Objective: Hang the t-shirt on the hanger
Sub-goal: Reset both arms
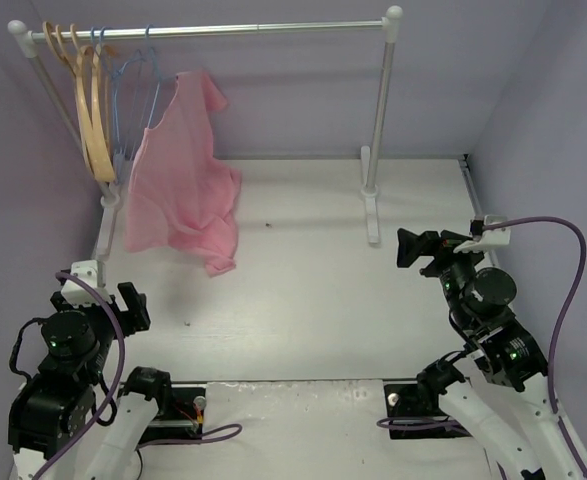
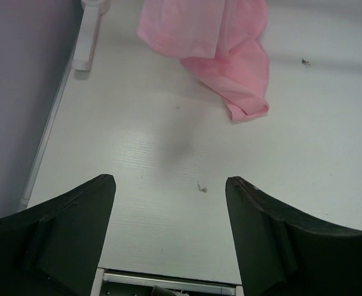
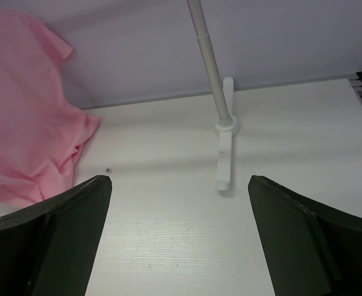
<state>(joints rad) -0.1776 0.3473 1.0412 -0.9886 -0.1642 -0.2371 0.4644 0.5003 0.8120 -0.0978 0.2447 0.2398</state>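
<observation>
Left gripper (image 2: 170, 182) and right gripper (image 3: 179, 182) are both wide open and empty, and the t-shirt (image 1: 178, 190) ahead of them looks light and floppy, so I'd pinch its loose lower hem.

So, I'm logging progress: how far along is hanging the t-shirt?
Mostly done, it seems: the t-shirt hangs from the rail on a blue hanger, its lower part trailing on the table. Nothing is in hand: the left gripper and right gripper are open, empty, clear of it. Remaining: perhaps straightening the bunched cloth.
</observation>
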